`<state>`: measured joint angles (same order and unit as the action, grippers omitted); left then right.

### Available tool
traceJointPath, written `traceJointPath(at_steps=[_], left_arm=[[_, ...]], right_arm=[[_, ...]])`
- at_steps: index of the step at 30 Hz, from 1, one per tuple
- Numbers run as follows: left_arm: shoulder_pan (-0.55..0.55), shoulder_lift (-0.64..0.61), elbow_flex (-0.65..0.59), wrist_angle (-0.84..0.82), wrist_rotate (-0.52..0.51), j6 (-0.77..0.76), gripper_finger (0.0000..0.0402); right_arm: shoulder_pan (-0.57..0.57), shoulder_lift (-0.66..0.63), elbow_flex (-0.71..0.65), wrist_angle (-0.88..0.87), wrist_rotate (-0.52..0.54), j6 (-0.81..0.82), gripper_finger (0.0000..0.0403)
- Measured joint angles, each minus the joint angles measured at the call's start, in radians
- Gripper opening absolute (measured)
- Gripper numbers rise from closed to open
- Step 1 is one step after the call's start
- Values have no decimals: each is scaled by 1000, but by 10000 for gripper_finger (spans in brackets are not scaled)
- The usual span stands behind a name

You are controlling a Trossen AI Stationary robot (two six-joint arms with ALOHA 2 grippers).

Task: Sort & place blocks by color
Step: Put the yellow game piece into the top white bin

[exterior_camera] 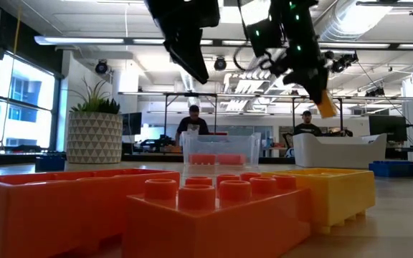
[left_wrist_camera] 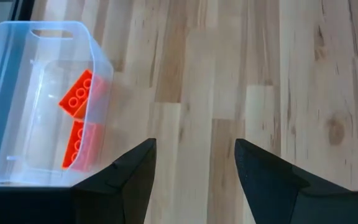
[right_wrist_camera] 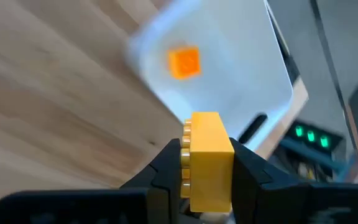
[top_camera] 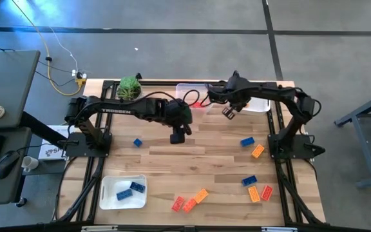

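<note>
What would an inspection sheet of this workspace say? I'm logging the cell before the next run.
Surface: wooden table, blocks scattered.
Job's things: blue blocks in near white tray; red blocks in clear bin; orange block in far white tray.
Clutter: potted plant.
Grippers: left gripper open, empty; right gripper shut on orange-yellow block.
Cables: yellow cable on floor.
Surroundings: desk with mouse; two people behind.
</note>
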<state>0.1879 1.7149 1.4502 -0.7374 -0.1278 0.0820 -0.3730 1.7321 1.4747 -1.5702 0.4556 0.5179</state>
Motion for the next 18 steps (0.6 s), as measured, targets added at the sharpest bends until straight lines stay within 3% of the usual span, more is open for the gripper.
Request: traceJointPath(at_steps=[12, 18], left_arm=[[-7, -57, 1, -81, -42, 0, 202], [-11, -112, 1, -92, -61, -1, 202]], right_arm=[[-201, 0, -157, 82, -1, -114, 95], [-250, 0, -182, 85, 3, -195, 130]])
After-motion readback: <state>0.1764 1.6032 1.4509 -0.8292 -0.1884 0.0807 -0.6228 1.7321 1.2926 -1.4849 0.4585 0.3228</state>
